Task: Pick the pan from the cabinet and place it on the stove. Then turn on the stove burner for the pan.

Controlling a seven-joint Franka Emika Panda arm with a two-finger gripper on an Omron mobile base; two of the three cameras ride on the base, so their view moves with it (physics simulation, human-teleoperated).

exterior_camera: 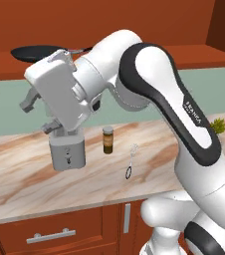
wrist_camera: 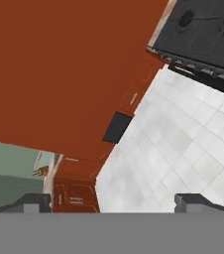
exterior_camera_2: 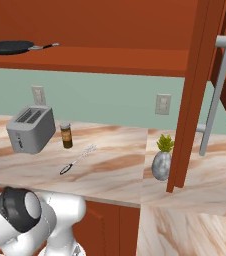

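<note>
The black pan [exterior_camera: 35,52] [exterior_camera_2: 10,47] lies on the bottom shelf of the open reddish-brown cabinet [exterior_camera_2: 110,30], its thin handle pointing right. The cabinet's door [exterior_camera_2: 192,100] stands swung out at the right, with a grey bar handle. My gripper [exterior_camera: 37,114] hangs below the shelf, under the pan and apart from it, aimed to the left. In the hand view the gripper [wrist_camera: 113,203] is open with nothing between its fingertips [wrist_camera: 32,202]. The black stove [wrist_camera: 203,30] with its row of knobs shows at the top right of the tilted hand view.
On the marble counter [exterior_camera_2: 115,170] stand a silver toaster [exterior_camera_2: 31,129], a brown spice jar [exterior_camera: 108,139] [exterior_camera_2: 66,135], a whisk [exterior_camera: 130,164] [exterior_camera_2: 77,160] and a small plant in a grey vase [exterior_camera_2: 161,160]. Base cabinets [exterior_camera: 50,234] lie below the counter.
</note>
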